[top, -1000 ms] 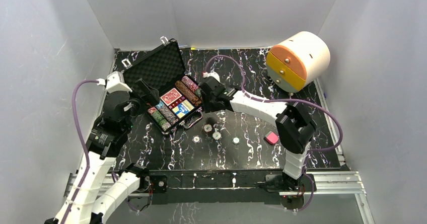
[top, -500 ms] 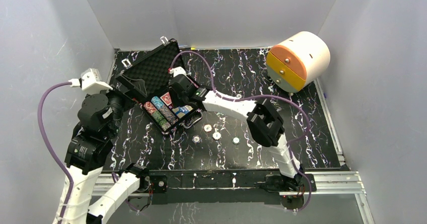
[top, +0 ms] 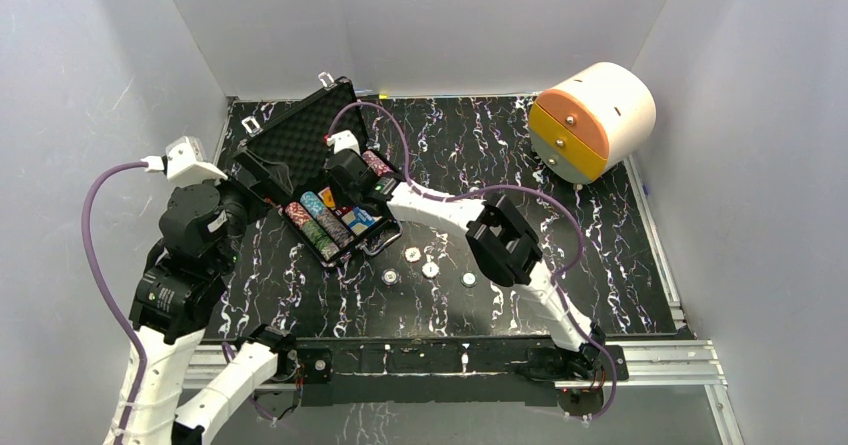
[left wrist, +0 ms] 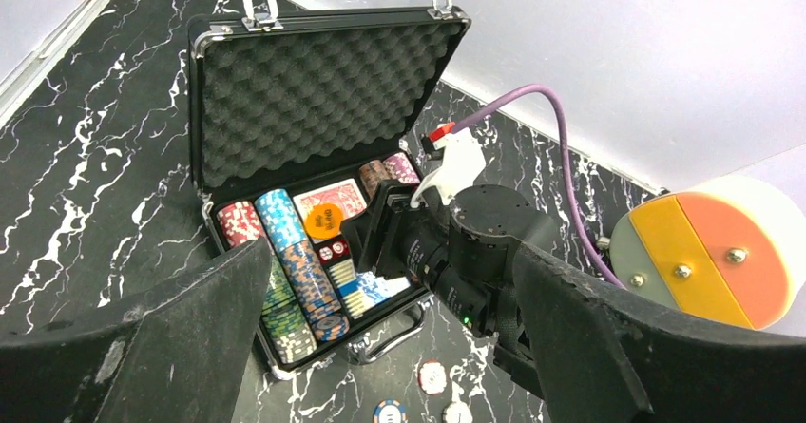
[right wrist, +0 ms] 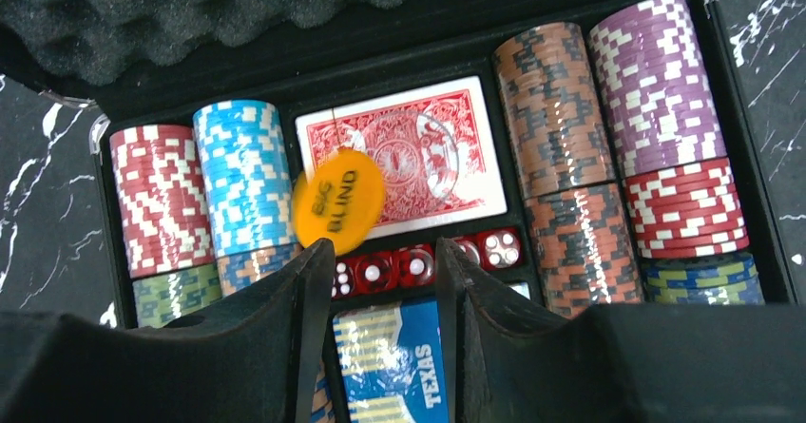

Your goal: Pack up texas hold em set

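Across the black white-veined marble counter, the biggest thing is the cream-and-orange cylinder at the far right corner, and I leave it alone. The black textured briefcase-style case sits open toward the far left corner, its foam lid upright.

My right pincer hovers over the tray, half spread with nothing between its fingers. My left pincer hangs back by the left edge, spread wide and empty.

Inside lie rows of multicolour poker chips and the red-backed card deck. The round orange blind button is falling, tilted, over the deck's near-left corner, just ahead of my fingers.

I judge the small pieces are being stowed. To do it well, I should lift straight up so neither finger clips that button. Then I should drop vertically onto the small round chips lying mid-counter on the case's near side, straddling each disc.

The right wrist view best shows the button's lettering and the red dice. The overhead alone shows four loose chips, while my arm hides part of the tray. The left wrist view gives the whole case, lid and latches.
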